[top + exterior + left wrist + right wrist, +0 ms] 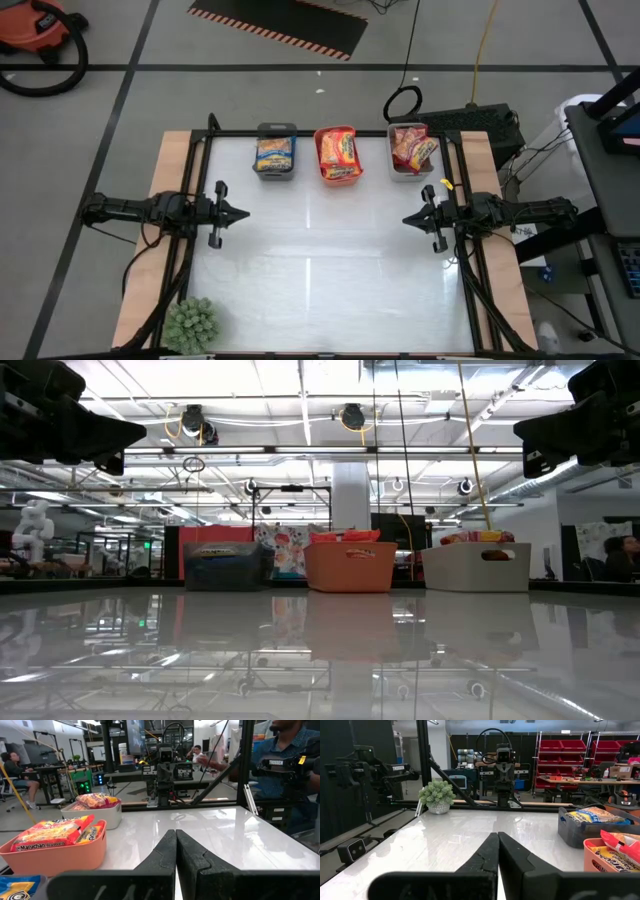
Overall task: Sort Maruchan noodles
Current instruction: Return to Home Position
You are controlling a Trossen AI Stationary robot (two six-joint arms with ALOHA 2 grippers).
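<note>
Maruchan noodles (338, 150) all lie in three bins (276, 177) along the far edge. Nearer, the left gripper (243, 212) and right gripper (407, 219) face each other, both pinched closed and empty, about equally removed from the packets.

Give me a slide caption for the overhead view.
Maruchan noodles sorted into three bins; left claw and right claw shut at opposite table sides.

1 overhead, 1 level with the table (320, 260), 2 wrists facing inward.
</note>
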